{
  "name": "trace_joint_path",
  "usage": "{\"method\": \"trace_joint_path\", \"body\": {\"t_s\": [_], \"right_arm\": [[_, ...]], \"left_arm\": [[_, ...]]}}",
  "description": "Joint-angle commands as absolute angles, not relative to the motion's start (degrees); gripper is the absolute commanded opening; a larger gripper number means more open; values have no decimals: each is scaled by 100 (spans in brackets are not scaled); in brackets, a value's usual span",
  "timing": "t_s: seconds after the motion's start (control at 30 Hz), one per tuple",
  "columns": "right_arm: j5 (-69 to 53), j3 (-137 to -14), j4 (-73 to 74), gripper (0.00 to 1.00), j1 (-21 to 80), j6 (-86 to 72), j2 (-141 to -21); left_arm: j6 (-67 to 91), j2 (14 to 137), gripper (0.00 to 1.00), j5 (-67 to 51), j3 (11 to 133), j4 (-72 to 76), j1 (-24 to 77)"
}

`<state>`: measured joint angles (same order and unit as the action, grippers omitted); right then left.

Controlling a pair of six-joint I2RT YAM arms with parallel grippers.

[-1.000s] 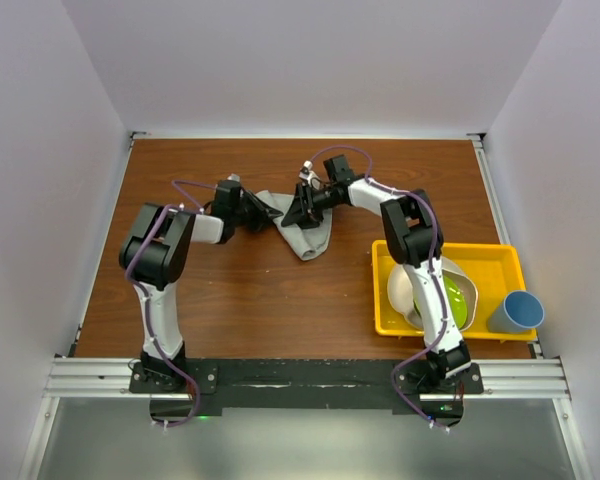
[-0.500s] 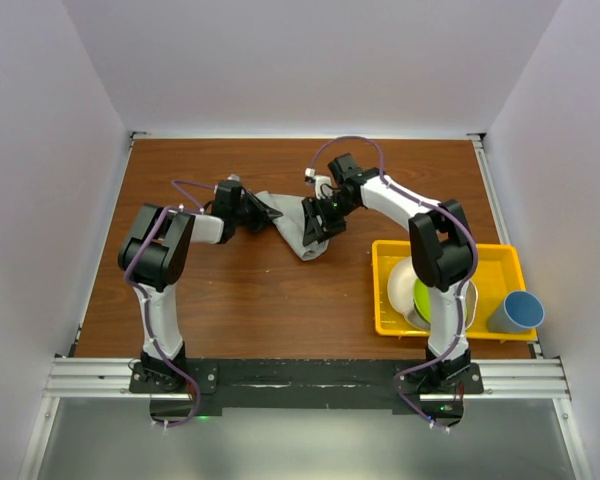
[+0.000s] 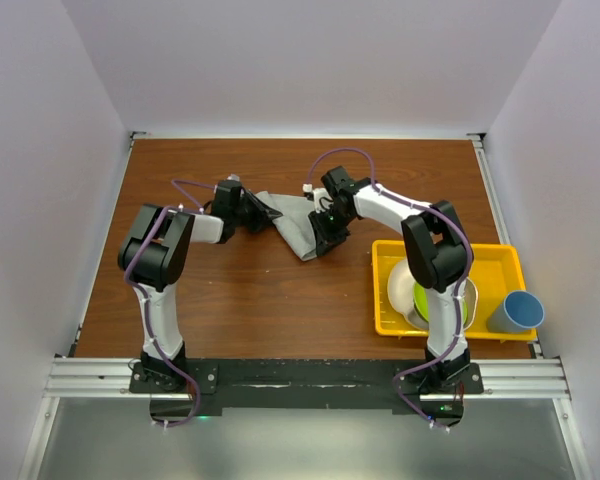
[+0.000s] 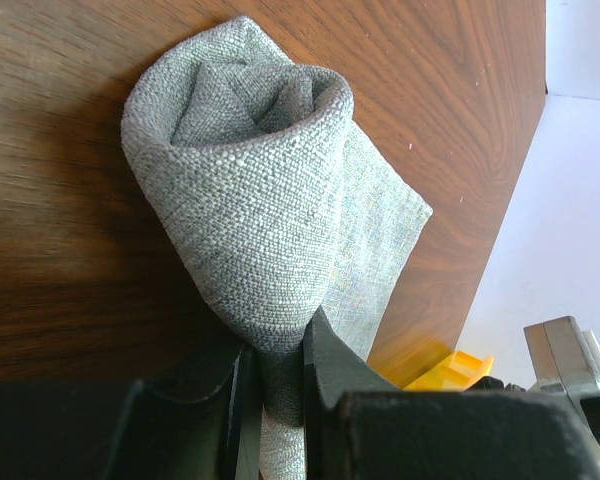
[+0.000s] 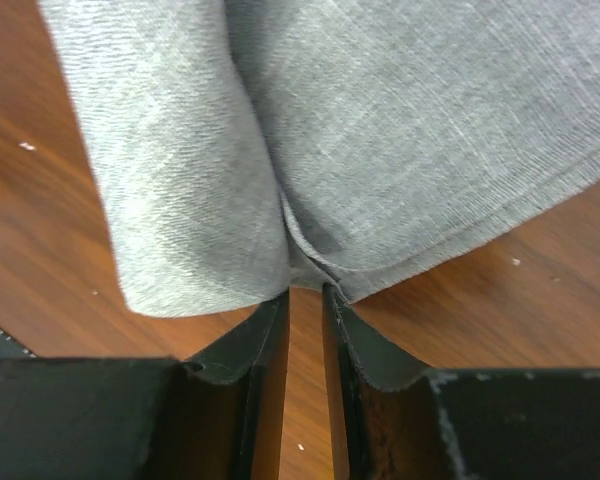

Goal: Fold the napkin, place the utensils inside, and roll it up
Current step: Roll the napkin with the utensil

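The light grey napkin (image 3: 294,222) lies rolled and bunched at the table's middle back. My left gripper (image 3: 263,214) is shut on its left end; in the left wrist view the roll (image 4: 250,190) runs away from the black fingers (image 4: 330,370), which pinch its tail. My right gripper (image 3: 325,233) is at the napkin's right lower edge. In the right wrist view its fingertips (image 5: 270,320) stand close together, not yet closed on a crease of the cloth (image 5: 380,150) at their very tips. The spoon is hidden or out of view.
A yellow tray (image 3: 500,262) at the right holds a white bowl (image 3: 400,288) and a green dish (image 3: 458,305). A blue cup (image 3: 517,312) stands in it too. The tray's corner also shows in the left wrist view (image 4: 450,368). White walls enclose the table.
My right gripper has swung from the napkin's far upper side down to its right lower edge, and its elbow has moved right. The left gripper has held still on the cloth.
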<state>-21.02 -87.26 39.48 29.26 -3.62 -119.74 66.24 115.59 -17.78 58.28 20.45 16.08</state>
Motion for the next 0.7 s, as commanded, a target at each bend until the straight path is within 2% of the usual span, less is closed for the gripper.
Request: {"method": "trace_joint_path", "body": {"t_s": [0.0,0.1,0.23,0.37,0.67], "right_arm": [[-1643,-8991,4043,27,2997,-351,-11506],[-2073,-9368,4070,38,3129,-571,-11356],[-2522,-9650,3606,41,3146,-1036,-11452],[-2918,-9738,3445,31,3181,-1213,-11873],[-2199,-8772,3155,27,3182,-906,-11971]], "left_arm": [[6434,11698,0,-1670,5731,1345,1494],[6504,11724,0,-1696,5704,1450,1494],[6539,11733,0,-1714,5757,1424,1494],[6530,11716,0,-1696,5792,1362,1494],[6662,11698,0,-1705,5765,1310,1494]]}}
